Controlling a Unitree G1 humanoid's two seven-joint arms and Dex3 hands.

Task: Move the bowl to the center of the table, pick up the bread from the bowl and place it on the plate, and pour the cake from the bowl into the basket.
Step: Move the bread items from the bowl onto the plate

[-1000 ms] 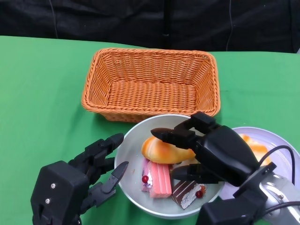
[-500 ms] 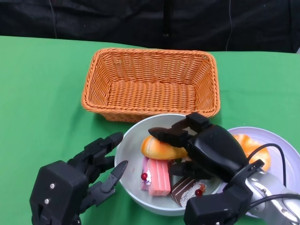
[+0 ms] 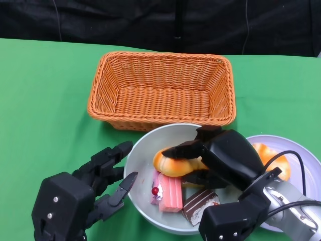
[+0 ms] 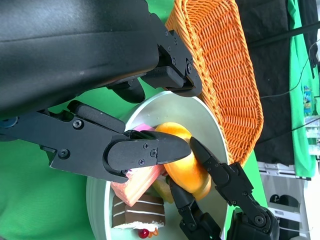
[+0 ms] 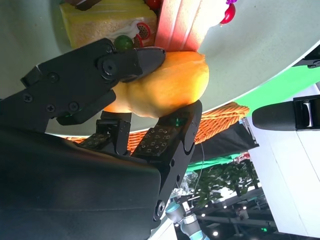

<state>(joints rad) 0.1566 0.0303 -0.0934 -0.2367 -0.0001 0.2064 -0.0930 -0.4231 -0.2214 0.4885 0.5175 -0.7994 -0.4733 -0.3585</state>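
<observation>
Right hand (image 3: 228, 160) fingers clamped on bread (image 3: 173, 163) in bowl (image 3: 143, 150). Left hand (image 3: 103, 178) at bowl's 9 o'clock, fingers apart, holding nothing.

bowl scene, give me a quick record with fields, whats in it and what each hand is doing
bowl: pale, just in front of the wicker basket, beside the plate
in bowl: bread roll, pink cake slice, chocolate cake slice, yellow cake slice
right hand: fingers closed around the bread roll, roll not yet out of the bowl
left hand: at the bowl's outer rim, holding nothing
plate: already holds one orange bun
basket: nothing visible inside
</observation>
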